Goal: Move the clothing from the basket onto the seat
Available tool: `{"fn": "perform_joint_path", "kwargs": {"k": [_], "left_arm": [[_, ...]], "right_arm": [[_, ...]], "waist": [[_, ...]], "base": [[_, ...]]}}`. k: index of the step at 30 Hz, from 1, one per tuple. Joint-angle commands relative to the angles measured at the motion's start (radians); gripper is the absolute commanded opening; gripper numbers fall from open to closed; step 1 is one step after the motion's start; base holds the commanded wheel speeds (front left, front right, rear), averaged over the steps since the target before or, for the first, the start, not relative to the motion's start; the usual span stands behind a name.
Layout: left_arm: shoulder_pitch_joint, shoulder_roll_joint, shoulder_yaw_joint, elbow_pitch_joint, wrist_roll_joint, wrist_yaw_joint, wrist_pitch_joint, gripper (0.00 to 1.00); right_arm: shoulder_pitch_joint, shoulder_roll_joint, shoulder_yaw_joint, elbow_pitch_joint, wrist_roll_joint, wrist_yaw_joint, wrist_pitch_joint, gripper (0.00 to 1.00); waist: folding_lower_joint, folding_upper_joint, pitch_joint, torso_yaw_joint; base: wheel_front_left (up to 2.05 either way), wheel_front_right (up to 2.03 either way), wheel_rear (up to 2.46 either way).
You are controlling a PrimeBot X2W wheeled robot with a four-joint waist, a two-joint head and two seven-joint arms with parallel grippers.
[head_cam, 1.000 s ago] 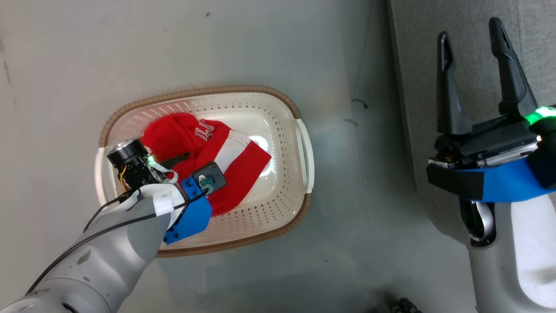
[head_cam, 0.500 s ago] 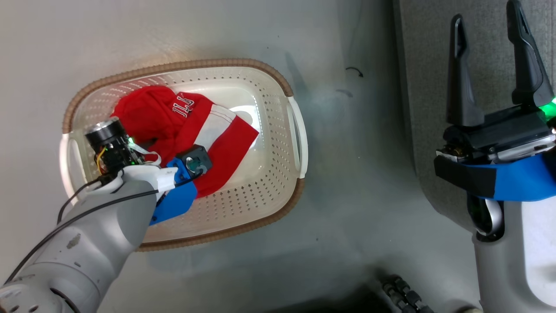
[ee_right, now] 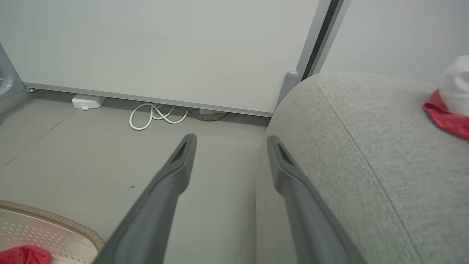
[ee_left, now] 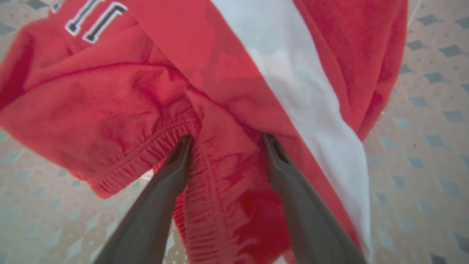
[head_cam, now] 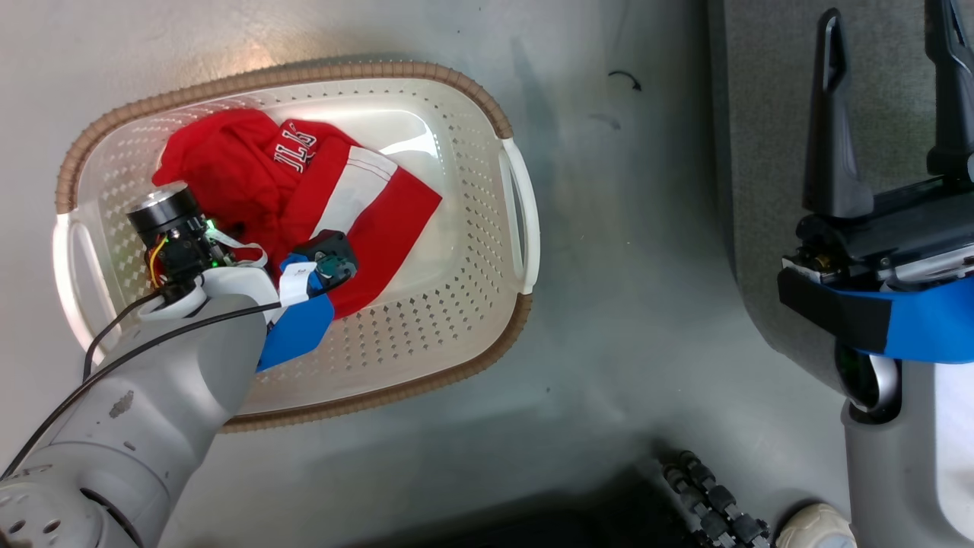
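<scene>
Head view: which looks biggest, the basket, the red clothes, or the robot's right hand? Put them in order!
1. The basket looks biggest.
2 and 3. The red clothes and the right hand look about alike. The hand is nearer the camera, so I won't rank them.

Bright even light, blurred close-up fabric

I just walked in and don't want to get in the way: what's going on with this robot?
The robot's left gripper is down in the laundry basket, open fingers straddling a fold of the red garment, not yet closed. Its right gripper hangs open and empty at the edge of the sofa, where another red cloth lies.
</scene>
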Motion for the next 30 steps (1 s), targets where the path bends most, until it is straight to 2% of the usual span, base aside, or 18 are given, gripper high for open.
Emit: {"fn": "perform_joint_path", "kwargs": {"k": [1, 4, 5, 6, 7, 16, 26, 30], "left_arm": [[-0.023, -0.001, -0.003, 0.003, -0.017, 0.0, -0.004, 1.0], [-0.025, -0.006, -0.003, 0.003, -0.028, 0.0, -0.006, 1.0], [-0.027, -0.006, -0.003, 0.002, -0.027, 0.0, -0.009, 0.66], [-0.027, -0.008, -0.003, 0.003, -0.026, 0.0, -0.009, 0.17], [-0.027, -0.01, -0.003, 0.003, -0.019, 0.0, -0.009, 0.0], [-0.032, -0.026, -0.003, -0.014, -0.037, 0.0, -0.061, 0.0], [0.0, -0.023, -0.003, -0.055, -0.093, 0.0, -0.214, 0.0], [0.011, -0.028, -0.003, -0.066, -0.166, 0.0, -0.288, 0.0]], "right_arm": [[-0.003, 0.0, -0.003, -0.009, -0.005, 0.0, -0.003, 1.0], [-0.001, 0.0, -0.007, -0.016, -0.006, 0.0, -0.003, 1.0], [-0.001, 0.0, -0.007, -0.018, -0.007, 0.0, -0.003, 1.0], [-0.002, 0.0, -0.008, -0.018, -0.008, 0.0, -0.003, 1.0], [-0.004, 0.0, -0.008, -0.017, -0.009, 0.0, -0.003, 1.0], [-0.017, 0.0, -0.014, -0.005, -0.009, 0.0, -0.003, 1.0], [-0.012, 0.0, -0.014, 0.028, 0.0, 0.0, -0.003, 1.0], [-0.007, 0.0, -0.016, 0.043, 0.002, 0.0, -0.003, 1.0]], "waist": [[-0.0001, 0.0, 0.013, 0.0], [-0.0001, 0.0, 0.021, 0.001], [-0.0001, 0.0, 0.023, 0.002], [-0.0001, 0.0, 0.024, 0.003], [-0.0001, 0.0, 0.024, 0.003], [-0.0001, 0.0, -0.008, 0.014], [-0.0001, 0.0, -0.107, 0.042], [-0.0001, 0.0, -0.157, 0.056]], "base": [[0.0, 0.0, 0.0], [0.0, 0.0, 0.0], [0.0, 0.0, 0.0], [0.0, 0.0, 0.0], [0.0, 0.0, 0.0], [0.0, 0.0, 0.0], [0.0, 0.0, 0.0], [0.0, 0.0, 0.0]]}}
